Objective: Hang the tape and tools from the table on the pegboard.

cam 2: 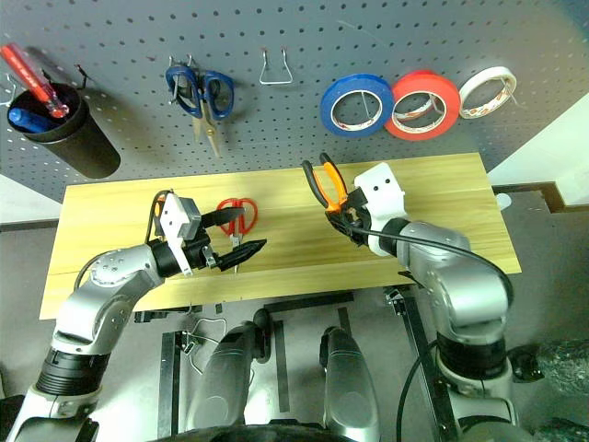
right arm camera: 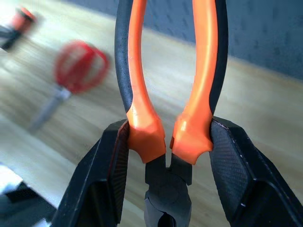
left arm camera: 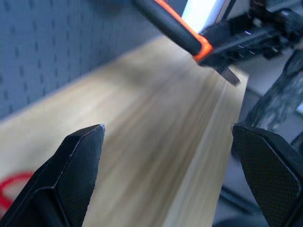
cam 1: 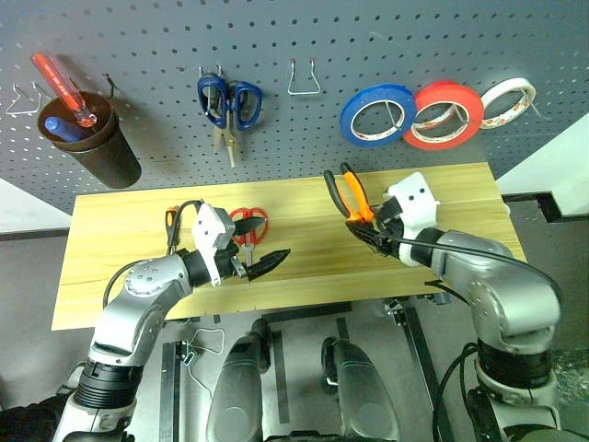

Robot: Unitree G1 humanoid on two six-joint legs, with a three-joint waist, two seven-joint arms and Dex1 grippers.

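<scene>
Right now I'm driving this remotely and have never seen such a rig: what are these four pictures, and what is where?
The two wide pictures come from the robot's head, looking down over both arms. The two close ones come from cameras on each wrist. The right gripper has its jaws shut on the pliers, lifted off the table. The left gripper hangs open and empty. Red-handled scissors lie on the wood. The blue tape already hangs on the pegboard, next to blue scissors, a red roll and a white roll.
</scene>
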